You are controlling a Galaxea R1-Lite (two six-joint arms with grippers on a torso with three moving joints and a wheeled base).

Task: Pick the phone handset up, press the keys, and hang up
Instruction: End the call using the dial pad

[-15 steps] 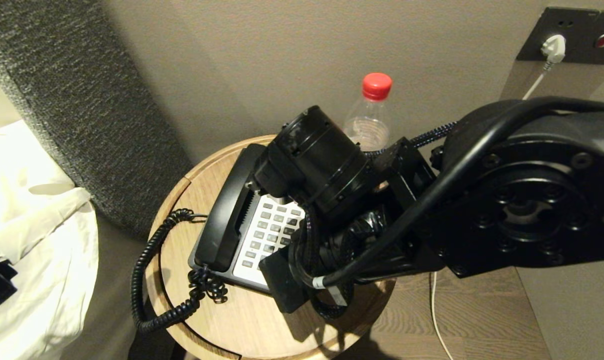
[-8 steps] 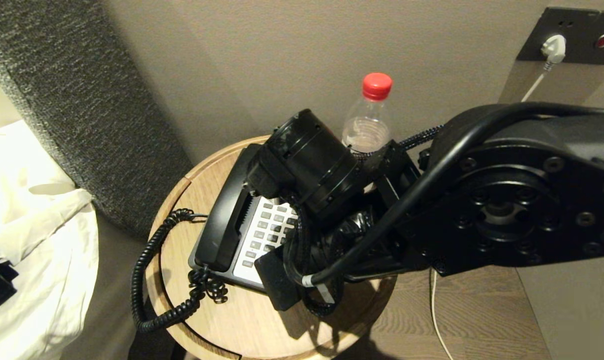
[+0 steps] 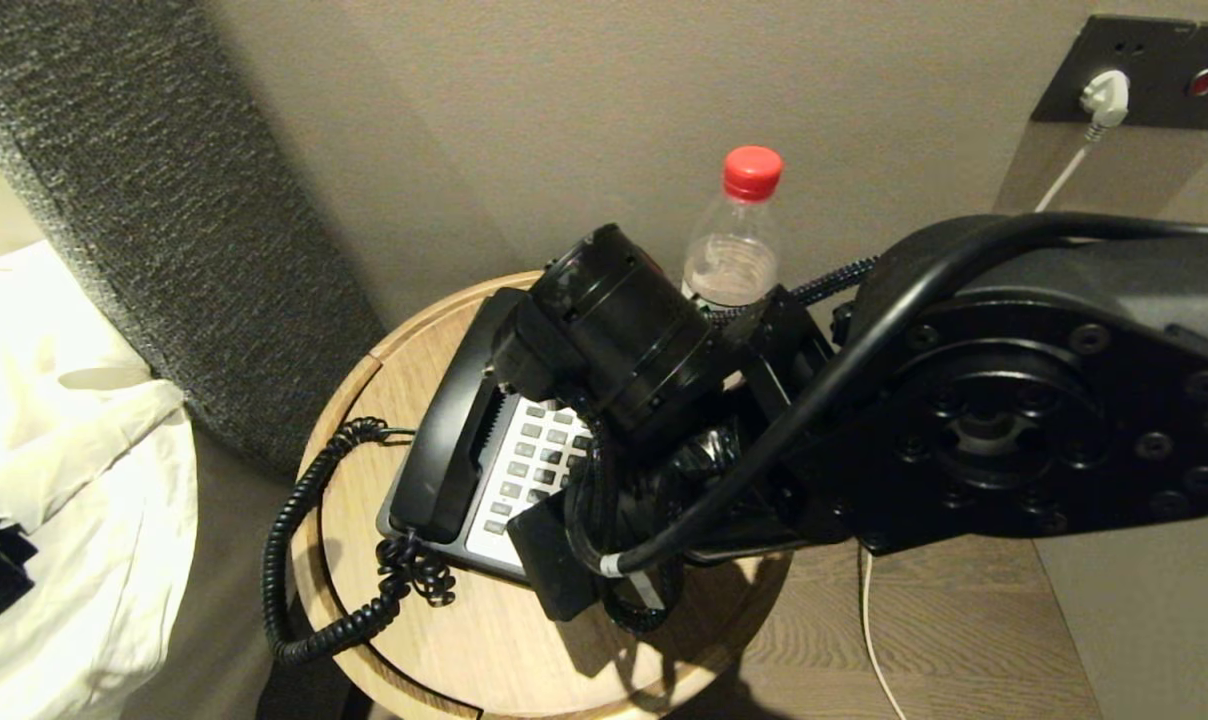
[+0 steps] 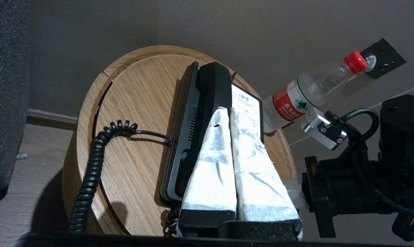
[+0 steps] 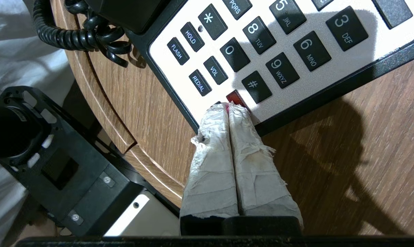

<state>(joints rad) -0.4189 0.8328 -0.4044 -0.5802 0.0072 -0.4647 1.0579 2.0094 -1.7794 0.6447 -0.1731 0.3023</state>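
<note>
In the head view the right arm covers the right half of the phone base, and the right end effector itself is hidden beneath it. The bottle shows only from the shoulder up. In the right wrist view the frame crops the keypad, and the taped fingertips hide part of the red key.

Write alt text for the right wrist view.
The right gripper, its taped fingers shut together, has its tips at the red key on the keypad's corner of the phone base. The black coiled cord lies on the round wooden table.
</note>
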